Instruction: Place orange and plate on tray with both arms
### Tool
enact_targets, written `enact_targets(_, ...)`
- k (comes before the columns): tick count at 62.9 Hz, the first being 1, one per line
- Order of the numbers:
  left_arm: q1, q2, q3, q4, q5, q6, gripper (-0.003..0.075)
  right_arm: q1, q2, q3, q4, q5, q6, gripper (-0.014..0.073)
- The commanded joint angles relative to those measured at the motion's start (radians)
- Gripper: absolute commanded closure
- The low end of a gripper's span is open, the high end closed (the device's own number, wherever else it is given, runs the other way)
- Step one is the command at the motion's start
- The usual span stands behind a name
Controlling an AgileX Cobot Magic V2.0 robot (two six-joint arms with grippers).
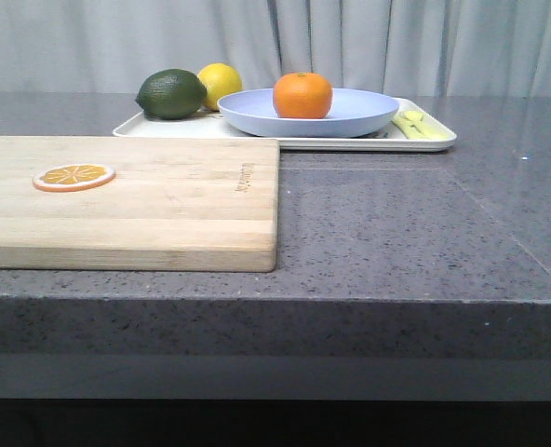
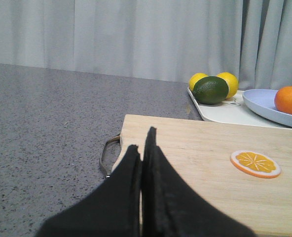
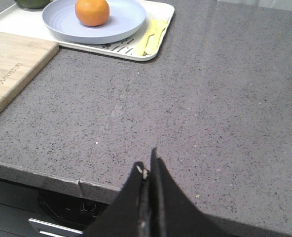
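1. Orange (image 1: 302, 95) is seen resting in the plate (image 1: 359, 116), which sits on the tray (image 1: 436, 141) at the bench's (image 1: 396, 233) far side.
2. Left pincer (image 2: 143, 143) is pressed closed, empty, above the board (image 2: 200, 163).
3. Right pincer (image 3: 147, 169) is closed, empty, over the bench edge, well apart from the tray.

Front view: low, near table-edge height, facing forward toward curtain. Left wrist: low over cutting board (image 2: 205, 168), facing tray (image 2: 225, 111). Right wrist: higher, above table's near edge. All share tray.
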Motion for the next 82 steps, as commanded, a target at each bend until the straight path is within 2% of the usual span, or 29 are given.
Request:
enact_targets(1, 0.001, -0.021, 0.027, -0.010, -0.081, 0.000, 0.0740, -0.001, 0.013, -0.022, -0.011, -0.079, -0.002, 0.0662)
enact_targets(38, 0.001, -0.021, 0.027, -0.010, -0.081, 0.000, 0.0740, -0.001, 0.013, -0.021, -0.017, -0.089, -0.002, 0.0662)
enact_targets(47, 0.001, -0.021, 0.027, -0.010, -0.081, 0.000, 0.0740, -0.022, -0.030, 0.115, -0.018, -0.333, -0.002, 0.0662)
enact_targets(55, 0.001, -0.021, 0.027, -0.010, -0.081, 0.000, 0.0740, -0.043, -0.085, 0.300, -0.017, -0.593, -0.002, 0.0662)
enact_targets(62, 0.001, -0.021, 0.027, -0.010, -0.081, 0.000, 0.0740, -0.051, -0.142, 0.439, -0.017, -0.757, -0.002, 0.0662)
enact_targets(76, 0.001, -0.021, 0.027, -0.010, -0.081, 0.000, 0.0740, -0.051, -0.210, 0.605, -0.017, -0.914, -0.002, 0.0662)
enact_targets(82, 0.001, -0.021, 0.027, -0.010, -0.081, 0.000, 0.0740, -0.052, -0.221, 0.606, -0.017, -0.897, -0.002, 0.0662)
